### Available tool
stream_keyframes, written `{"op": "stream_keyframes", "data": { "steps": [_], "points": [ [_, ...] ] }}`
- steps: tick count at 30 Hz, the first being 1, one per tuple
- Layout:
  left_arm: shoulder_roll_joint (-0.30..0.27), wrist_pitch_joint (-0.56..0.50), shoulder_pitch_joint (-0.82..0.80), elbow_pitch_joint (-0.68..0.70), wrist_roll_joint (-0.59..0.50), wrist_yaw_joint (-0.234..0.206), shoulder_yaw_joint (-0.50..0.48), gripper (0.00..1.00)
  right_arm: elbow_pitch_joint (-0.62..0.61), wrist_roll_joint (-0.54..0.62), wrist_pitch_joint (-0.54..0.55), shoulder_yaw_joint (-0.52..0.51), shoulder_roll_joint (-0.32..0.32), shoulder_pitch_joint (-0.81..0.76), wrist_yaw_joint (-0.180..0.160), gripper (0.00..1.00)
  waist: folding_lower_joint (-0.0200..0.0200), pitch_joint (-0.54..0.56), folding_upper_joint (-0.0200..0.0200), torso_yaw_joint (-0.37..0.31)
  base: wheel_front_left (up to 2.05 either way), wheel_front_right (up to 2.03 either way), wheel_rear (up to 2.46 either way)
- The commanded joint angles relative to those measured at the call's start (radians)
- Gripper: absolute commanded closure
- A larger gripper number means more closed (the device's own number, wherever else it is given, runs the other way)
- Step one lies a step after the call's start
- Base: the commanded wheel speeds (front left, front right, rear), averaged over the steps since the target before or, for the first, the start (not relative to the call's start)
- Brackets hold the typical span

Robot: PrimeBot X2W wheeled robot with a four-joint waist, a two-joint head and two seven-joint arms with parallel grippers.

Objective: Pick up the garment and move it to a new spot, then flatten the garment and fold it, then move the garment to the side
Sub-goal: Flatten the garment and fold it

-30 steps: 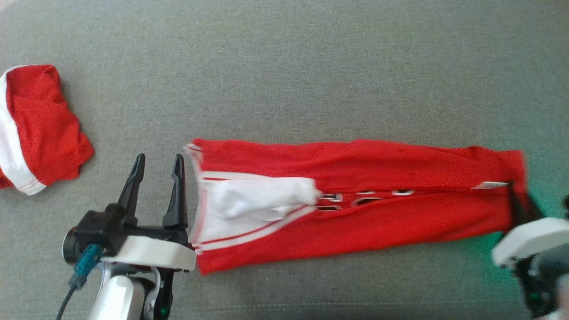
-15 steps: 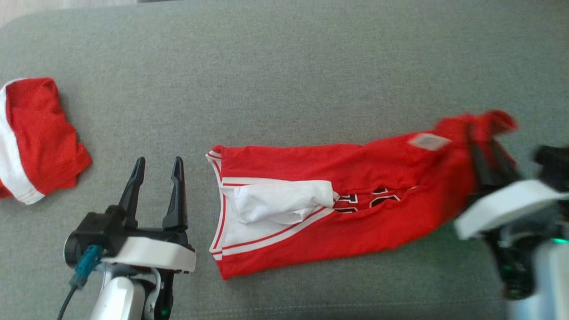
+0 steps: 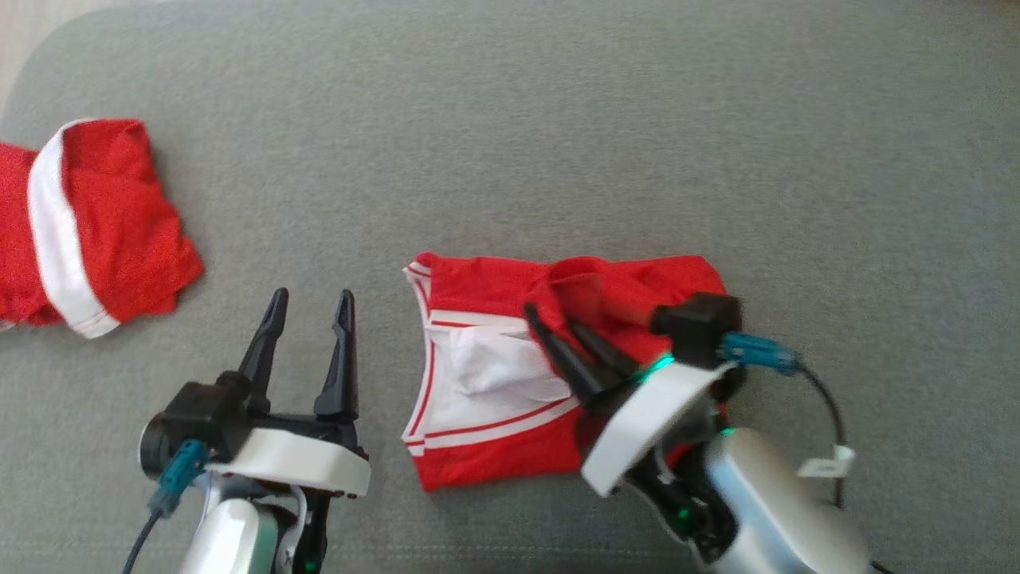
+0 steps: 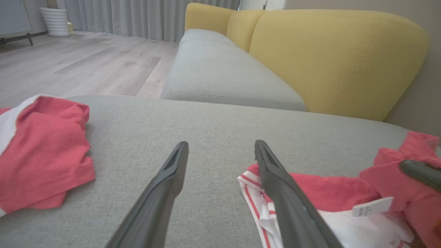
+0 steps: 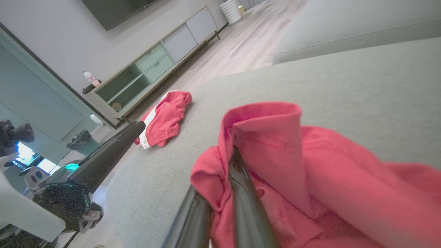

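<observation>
The red jersey with white trim lies on the grey cushion, its right end doubled over to the left. My right gripper is shut on that folded-over red edge, holding it just above the white collar area. The left gripper stands open over bare cushion left of the jersey's trimmed edge, with nothing between its fingers. One right finger shows at the left wrist view's right edge.
A second red and white garment lies crumpled at the cushion's far left. A yellow sofa back rises behind another grey seat. The cushion's rounded edge drops to wooden floor at the left.
My right gripper has carried the jersey's right end up and far to the left, doubling the long garment over itself. The left gripper has stayed open in place. The camera shifted slightly.
</observation>
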State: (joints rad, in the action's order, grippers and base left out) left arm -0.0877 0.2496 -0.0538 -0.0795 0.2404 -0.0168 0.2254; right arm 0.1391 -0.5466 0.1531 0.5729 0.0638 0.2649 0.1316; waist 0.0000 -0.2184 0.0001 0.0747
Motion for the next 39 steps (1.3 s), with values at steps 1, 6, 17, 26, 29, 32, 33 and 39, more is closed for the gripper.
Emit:
{"op": "stream_keyframes", "data": {
  "steps": [1,6,17,26,29,32,33,39],
  "points": [
    [0.000,0.012,-0.043,0.025,-0.005,0.001,-0.025,0.00,-0.014,-0.019,-0.027,0.038,-0.013,0.048,-0.001,1.00,0.0000,-0.008,-0.0001,0.016,0.00,0.00,0.00],
    [0.007,0.012,-0.051,0.016,-0.005,0.004,-0.018,0.00,0.131,-0.098,-0.098,0.163,-0.013,0.125,-0.001,1.00,0.0000,-0.021,-0.0001,0.042,0.00,0.00,0.00],
    [0.015,0.012,-0.052,0.009,-0.009,0.007,-0.030,0.00,0.207,-0.164,-0.219,0.300,-0.013,0.239,-0.001,0.00,0.0000,-0.025,-0.0001,0.040,0.00,0.00,0.00],
    [0.007,0.012,-0.047,0.018,-0.021,0.006,-0.050,0.00,0.025,-0.072,-0.287,0.179,-0.011,0.219,-0.001,0.00,0.0000,-0.008,-0.0001,-0.008,0.00,0.00,0.00],
    [0.004,0.012,-0.046,0.023,-0.025,0.003,-0.055,0.00,-0.012,-0.013,-0.293,0.075,0.007,0.187,-0.001,0.00,0.0000,-0.003,-0.0001,-0.016,0.00,0.00,0.00],
    [-0.001,0.012,-0.044,0.034,-0.030,-0.001,-0.062,0.00,-0.064,0.088,-0.278,-0.109,0.035,0.115,-0.001,0.00,0.0000,0.006,-0.0001,-0.029,0.00,0.00,0.00],
    [-0.002,0.012,-0.044,0.037,-0.031,-0.002,-0.064,0.00,-0.080,0.118,-0.267,-0.168,0.041,0.086,-0.001,0.00,0.0000,0.008,-0.0001,-0.033,0.00,0.00,0.00],
    [-0.011,0.012,-0.034,0.049,-0.035,-0.007,-0.071,0.00,-0.176,0.261,-0.203,-0.428,0.056,-0.082,-0.001,0.00,0.0000,0.022,-0.0001,-0.046,0.00,0.00,0.00]
  ]
}}
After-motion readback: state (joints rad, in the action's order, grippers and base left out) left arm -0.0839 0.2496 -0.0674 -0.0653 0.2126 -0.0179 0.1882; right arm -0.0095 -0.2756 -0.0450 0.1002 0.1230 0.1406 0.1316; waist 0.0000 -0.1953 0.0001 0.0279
